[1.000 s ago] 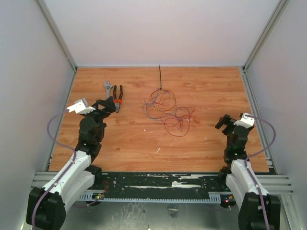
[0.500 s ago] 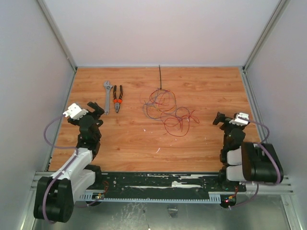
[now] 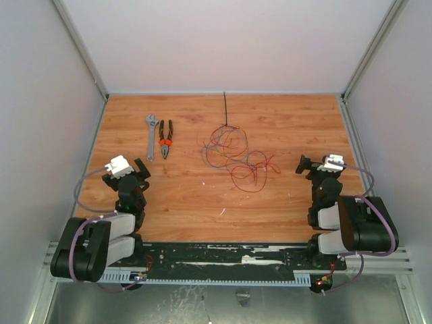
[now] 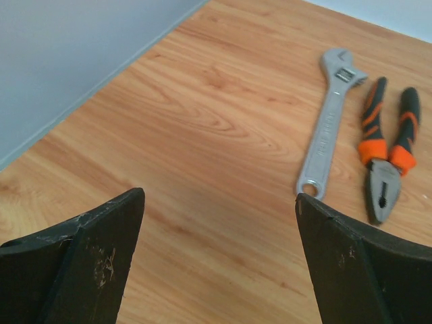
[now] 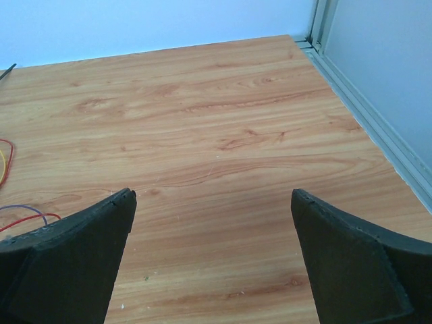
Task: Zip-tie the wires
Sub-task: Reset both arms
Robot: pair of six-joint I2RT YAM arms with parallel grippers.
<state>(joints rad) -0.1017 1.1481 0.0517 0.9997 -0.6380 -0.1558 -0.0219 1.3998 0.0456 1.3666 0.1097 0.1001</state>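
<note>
Risks, L to R. The left end effector (image 3: 140,169) sits low at the near left of the table (image 3: 189,202), released, jaws wide apart, nothing btwn them. The wrench (image 3: 151,133) and pliers (image 3: 165,139) lie side by side just ahead of it, so a reach twd the middle could clip either & shove it into the work area.

The zip tie (image 3: 225,108) lies flat at the far middle, pointing away from the arms. Its near end is at or on the top loop of the wires (image 3: 236,158); can't tell if touching. It's thin & flush w/ the wood, so fingers will prob. slide over it or push it twd the back wall instead of pinching it.

The wires are a loose flat tangle mid-table, right of the pliers. A pinch may catch only a few strands, and pulling would likely drag the rest or spread the loops wider, not bunch them. Threading the tail thru the head needs both arms lined up closely; small misalignment = miss.

The right end effector (image 3: 306,165) is at the near right, also released, jaws spread over bare wood, apart from the wires' right edge. A low sweep left could snag strands.

Count: 2 end effectors, 1 wrench, 1 pliers, 1 zip tie, 1 tangle of wires; no. of strands too fine to tell.
</note>
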